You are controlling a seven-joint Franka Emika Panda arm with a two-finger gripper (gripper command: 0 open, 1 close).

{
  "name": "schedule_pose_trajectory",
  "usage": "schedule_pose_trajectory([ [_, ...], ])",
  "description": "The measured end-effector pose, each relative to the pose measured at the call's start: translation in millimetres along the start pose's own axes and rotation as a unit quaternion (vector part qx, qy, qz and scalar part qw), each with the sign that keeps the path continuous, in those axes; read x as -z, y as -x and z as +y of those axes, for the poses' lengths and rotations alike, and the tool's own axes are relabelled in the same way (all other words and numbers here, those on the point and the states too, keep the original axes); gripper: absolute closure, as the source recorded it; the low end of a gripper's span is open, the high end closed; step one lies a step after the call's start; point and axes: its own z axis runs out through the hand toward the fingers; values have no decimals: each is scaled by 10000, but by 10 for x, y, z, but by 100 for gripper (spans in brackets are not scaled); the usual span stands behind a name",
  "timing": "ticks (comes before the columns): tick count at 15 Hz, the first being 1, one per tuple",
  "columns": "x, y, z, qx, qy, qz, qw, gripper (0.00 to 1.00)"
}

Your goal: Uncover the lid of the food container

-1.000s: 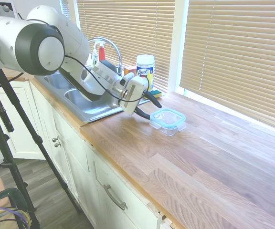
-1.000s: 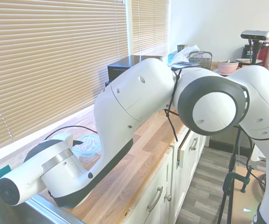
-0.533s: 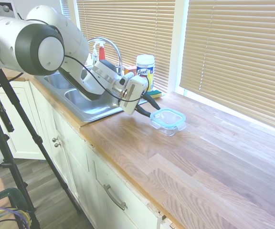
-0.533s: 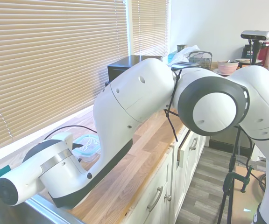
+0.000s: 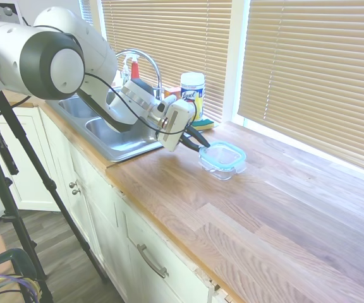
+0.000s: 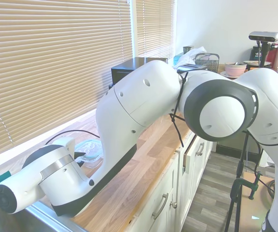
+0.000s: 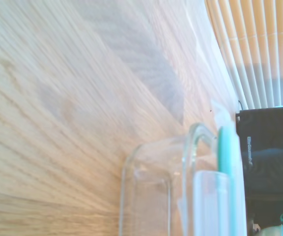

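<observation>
Lid: the lid (image 5: 223,153) with the teal rim sits on top of the food container (image 5: 220,167). In the wrist view the teal edge lies flat along the clear bowl, so it is not off yet.
Food container: it stands on the wooden surface (image 5: 264,214), right in front of the hand (image 5: 202,142).
Hand: its two dark fingers are spread apart. One is over the lid's near edge and one is under that edge. They are not squeezing anything that I can see.
Touching or not: the fingertips are right at the lid's near edge. I cannot tell if they touch it.
Done so far: the hand is at the lid, at the right spot to take hold.
Left to do: I think the hand has to close on the edge, pull the lid up off the bowl, and put it down.
Other things: a yellow Lysol tub (image 5: 193,91) stands behind the hand, and the sink (image 5: 112,136) is next to the hand.
</observation>
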Motion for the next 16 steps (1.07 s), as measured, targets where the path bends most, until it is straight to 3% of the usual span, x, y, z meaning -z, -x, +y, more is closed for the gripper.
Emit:
schedule_pose_trajectory([
  [8,106,88,-21,85,-38,-198,9998,100],
  [12,148,70,52,-20,-42,-747,9972,100],
  [16,122,-154,158,-279,-140,-1472,9886,100],
])
